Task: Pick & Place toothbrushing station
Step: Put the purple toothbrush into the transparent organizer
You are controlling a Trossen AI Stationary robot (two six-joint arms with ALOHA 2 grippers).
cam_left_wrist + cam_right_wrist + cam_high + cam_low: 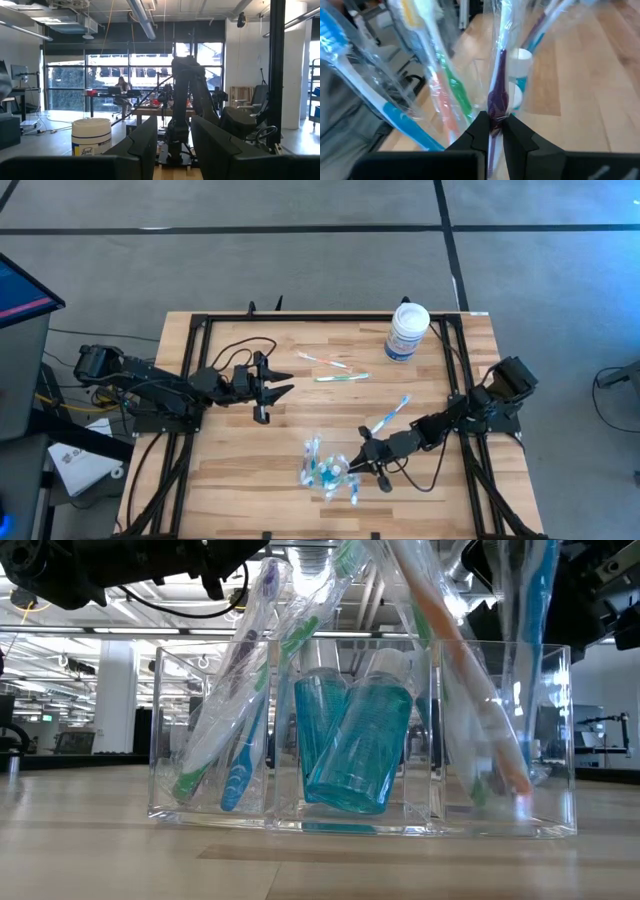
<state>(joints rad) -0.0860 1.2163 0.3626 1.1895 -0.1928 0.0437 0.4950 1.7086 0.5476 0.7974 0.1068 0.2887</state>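
So the clear tray [328,472] sits near the front of the worktop [250,480], a bit right of centre, and it's stuffed with wrapped toothbrushes and two short teal tubes [345,745] in the middle compartment. The right tool [493,131] is right over it, fingers pinched nearly closed on a purple-handled toothbrush [497,95] that's standing in the tray with the others. A blue toothbrush [392,415] lies on the wood just beside the right arm. Two more toothbrushes, a pink-white one [325,361] and a green one [342,378], lie further back, near the white tub [407,332]. The left tool [275,387] hangs over the left side, well away from the tray, fingers part open, holding nothing.
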